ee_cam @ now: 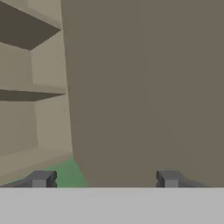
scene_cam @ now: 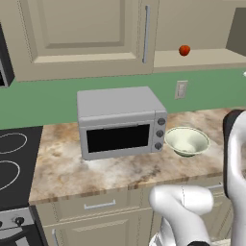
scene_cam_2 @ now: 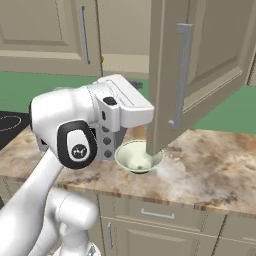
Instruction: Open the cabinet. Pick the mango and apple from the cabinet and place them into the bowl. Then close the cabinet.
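Observation:
The cabinet (scene_cam: 81, 33) has its left door shut and its right door (scene_cam_2: 200, 60) swung wide open, silver bar handle (scene_cam_2: 182, 75) facing out. On the bare lower shelf sits the red-orange apple (scene_cam: 184, 50). The mango is almost out of view. The pale bowl (scene_cam: 187, 141) stands empty on the counter right of the microwave, and it also shows below the open door's edge as the bowl (scene_cam_2: 139, 156). My gripper (ee_cam: 105, 179) is open, its fingertips (ee_cam: 41, 178) wide apart with nothing between them. It faces the open door's inner face, with the cabinet shelves (ee_cam: 30, 92) to its left.
A grey microwave (scene_cam: 120, 122) stands on the marble counter (scene_cam: 72, 168) left of the bowl. A black stovetop (scene_cam: 12, 158) lies at the far left. A wall outlet (scene_cam: 181, 89) is on the green backsplash. Low drawers (scene_cam_2: 157, 214) run under the counter.

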Robot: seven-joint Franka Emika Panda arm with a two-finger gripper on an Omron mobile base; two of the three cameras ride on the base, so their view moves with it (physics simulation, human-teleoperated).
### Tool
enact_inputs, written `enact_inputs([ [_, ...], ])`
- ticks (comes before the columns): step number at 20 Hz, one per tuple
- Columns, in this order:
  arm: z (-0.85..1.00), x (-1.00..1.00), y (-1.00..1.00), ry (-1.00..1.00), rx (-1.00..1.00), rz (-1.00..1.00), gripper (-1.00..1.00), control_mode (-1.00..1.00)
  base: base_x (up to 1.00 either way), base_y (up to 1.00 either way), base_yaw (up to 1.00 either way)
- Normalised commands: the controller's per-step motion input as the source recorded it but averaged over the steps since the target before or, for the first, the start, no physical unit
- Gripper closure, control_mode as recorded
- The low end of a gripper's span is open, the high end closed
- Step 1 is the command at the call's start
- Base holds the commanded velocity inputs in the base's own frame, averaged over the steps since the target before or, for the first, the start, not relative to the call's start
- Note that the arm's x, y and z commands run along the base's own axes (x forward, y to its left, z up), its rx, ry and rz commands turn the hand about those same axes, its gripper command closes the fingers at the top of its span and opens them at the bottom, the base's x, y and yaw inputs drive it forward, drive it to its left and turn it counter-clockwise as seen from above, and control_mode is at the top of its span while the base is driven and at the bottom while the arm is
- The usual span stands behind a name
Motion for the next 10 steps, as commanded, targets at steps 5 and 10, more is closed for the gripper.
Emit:
enact_inputs([
  [5,-0.13,0.00,-0.76,-0.08,0.00,-0.04,-1.00,-1.00,0.00,0.00,0.00],
  [10,-0.02,0.01,0.10,-0.02,-0.03,0.00,-1.00,-1.00,0.00,0.00,0.00],
])
